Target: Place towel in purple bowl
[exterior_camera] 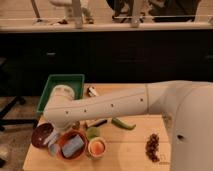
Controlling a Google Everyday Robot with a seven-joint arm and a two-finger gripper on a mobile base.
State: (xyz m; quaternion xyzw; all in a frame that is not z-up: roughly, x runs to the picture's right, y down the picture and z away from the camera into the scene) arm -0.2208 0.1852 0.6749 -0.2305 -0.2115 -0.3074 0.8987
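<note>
Camera view: hand (pixel 59 136) closed, above purple bowl (pixel 42 135); no legible writing.

A pale wooden tabletop (pixel 125 147) with a matt, lightly grained surface is seen. The robot arm (pixel 100 106) is cased in smooth cream plastic with a soft sheen. The gripper (pixel 61 134), largely hidden below the arm's end beside the bowls, is taken to be closed. The purple bowl (pixel 41 135) is shown with a glossy inside. The orange bowl (pixel 67 149) looks smooth, and a matt blue-grey block (pixel 73 145) is held in it. The green tray (pixel 62 82) appears to be of smooth plastic.
</note>
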